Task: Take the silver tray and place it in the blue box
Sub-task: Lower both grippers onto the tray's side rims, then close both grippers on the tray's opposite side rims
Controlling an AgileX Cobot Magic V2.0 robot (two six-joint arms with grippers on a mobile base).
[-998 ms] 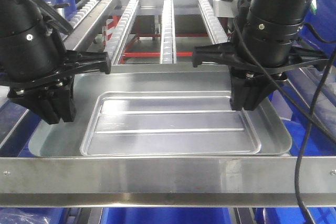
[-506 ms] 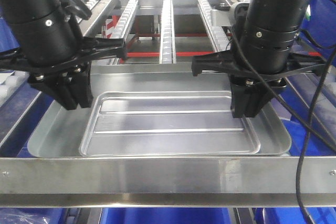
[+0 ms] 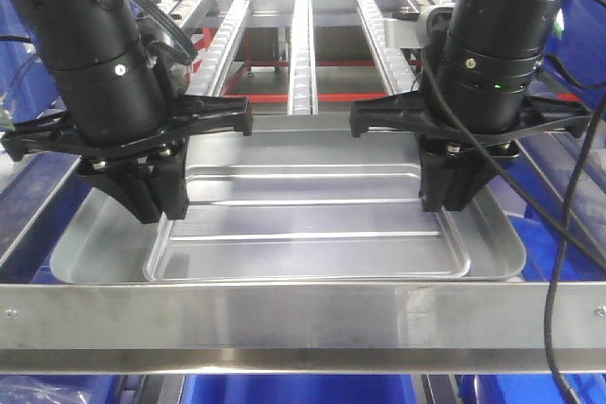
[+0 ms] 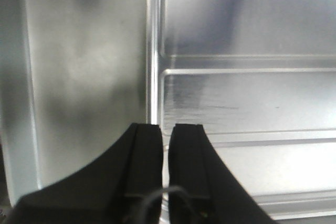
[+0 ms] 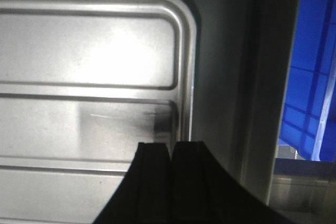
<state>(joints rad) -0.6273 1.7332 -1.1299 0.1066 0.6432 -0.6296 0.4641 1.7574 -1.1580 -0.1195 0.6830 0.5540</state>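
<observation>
I'm positioning for the grab: left gripper [image 4: 167, 127] nearly shut at the silver tray's [image 3: 312, 219] 9 o'clock, right gripper [image 5: 170, 145] pinched closed at 3 o'clock; I'm judging rim grips come next.

silver tray [image 3: 312, 219] on roller rack [image 3: 301, 44]

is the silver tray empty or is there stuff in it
Empty: the silver tray shows only bare brushed metal and its two ridges in every view.

End effector [image 4: 167, 129] above silver tray [image 4: 236, 93]
</observation>
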